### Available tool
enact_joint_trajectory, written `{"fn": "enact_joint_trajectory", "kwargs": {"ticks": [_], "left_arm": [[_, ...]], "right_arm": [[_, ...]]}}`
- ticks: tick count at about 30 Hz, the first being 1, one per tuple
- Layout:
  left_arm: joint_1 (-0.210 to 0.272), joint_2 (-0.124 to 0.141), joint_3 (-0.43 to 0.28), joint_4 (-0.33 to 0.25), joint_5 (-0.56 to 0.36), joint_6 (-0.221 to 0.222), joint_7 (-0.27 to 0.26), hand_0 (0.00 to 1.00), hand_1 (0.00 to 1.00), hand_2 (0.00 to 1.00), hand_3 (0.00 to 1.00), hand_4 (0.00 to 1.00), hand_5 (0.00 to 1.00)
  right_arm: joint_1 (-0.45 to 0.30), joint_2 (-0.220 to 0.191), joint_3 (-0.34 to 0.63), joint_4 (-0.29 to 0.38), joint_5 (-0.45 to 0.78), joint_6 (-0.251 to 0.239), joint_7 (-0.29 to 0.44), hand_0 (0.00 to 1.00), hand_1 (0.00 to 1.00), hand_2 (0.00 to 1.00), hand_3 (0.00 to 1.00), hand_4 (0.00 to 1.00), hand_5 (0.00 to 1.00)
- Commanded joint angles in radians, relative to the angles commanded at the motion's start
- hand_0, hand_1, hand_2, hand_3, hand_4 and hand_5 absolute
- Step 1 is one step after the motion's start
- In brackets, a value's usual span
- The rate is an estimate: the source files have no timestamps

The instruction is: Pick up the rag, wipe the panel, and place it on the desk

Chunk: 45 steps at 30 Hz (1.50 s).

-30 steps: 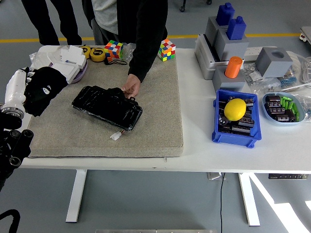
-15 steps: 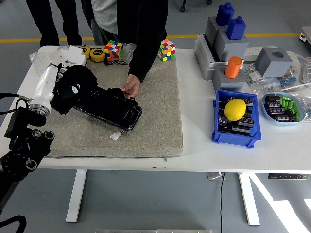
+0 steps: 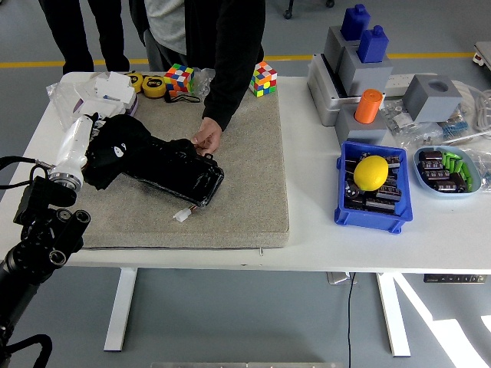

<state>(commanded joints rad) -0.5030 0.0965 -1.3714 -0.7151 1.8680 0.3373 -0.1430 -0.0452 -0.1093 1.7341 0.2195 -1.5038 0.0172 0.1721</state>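
A glossy black panel (image 3: 180,172) lies tilted on the grey mat (image 3: 245,199). My left hand (image 3: 90,142) is shut on a black rag (image 3: 115,149), which rests on the panel's left end. My white forearm (image 3: 70,149) comes in from the lower left. At the far side a person's hand (image 3: 208,136) holds the panel's upper right edge. The right arm is out of view.
Two colour cubes (image 3: 179,77) (image 3: 264,78), tape rolls and white packets line the back left. At the right stand grey-blue blocks (image 3: 360,46), an orange cylinder (image 3: 368,105), a blue bin with a lemon (image 3: 371,172), and a bowl of parts (image 3: 446,170).
My left hand has carried the rag rightward from the mat's left edge onto the panel's left end, then settled slightly lower. The person's hand has stayed put.
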Motion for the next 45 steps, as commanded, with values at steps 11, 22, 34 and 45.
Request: {"fn": "enact_joint_trajectory", "kwargs": {"ticks": [11, 22, 34, 45], "left_arm": [[-0.011, -0.008, -0.007, 0.024, 0.008, -0.001, 0.002, 0.244, 0.234, 0.273, 0.551, 0.667, 0.002], [-0.006, -0.006, 0.073, -0.022, -0.014, -0.012, 0.017, 0.243, 0.232, 0.272, 0.551, 0.667, 0.002], [0.037, 0.008, 0.226, -0.149, -0.066, -0.018, 0.04, 0.239, 0.23, 0.273, 0.551, 0.668, 0.002], [0.055, 0.017, 0.392, -0.221, -0.124, -0.016, 0.047, 0.238, 0.227, 0.272, 0.551, 0.669, 0.002]], "right_arm": [[-0.001, 0.002, -0.001, 0.003, 0.005, 0.0, 0.0, 0.538, 0.562, 0.492, 0.522, 0.892, 0.364], [-0.001, 0.002, 0.003, 0.004, 0.005, 0.001, 0.001, 0.54, 0.561, 0.492, 0.523, 0.892, 0.364], [-0.001, 0.002, -0.015, 0.013, 0.021, 0.002, 0.001, 0.54, 0.562, 0.492, 0.522, 0.893, 0.365], [-0.002, 0.001, -0.019, 0.017, 0.022, 0.005, 0.002, 0.54, 0.562, 0.493, 0.523, 0.896, 0.365]]}}
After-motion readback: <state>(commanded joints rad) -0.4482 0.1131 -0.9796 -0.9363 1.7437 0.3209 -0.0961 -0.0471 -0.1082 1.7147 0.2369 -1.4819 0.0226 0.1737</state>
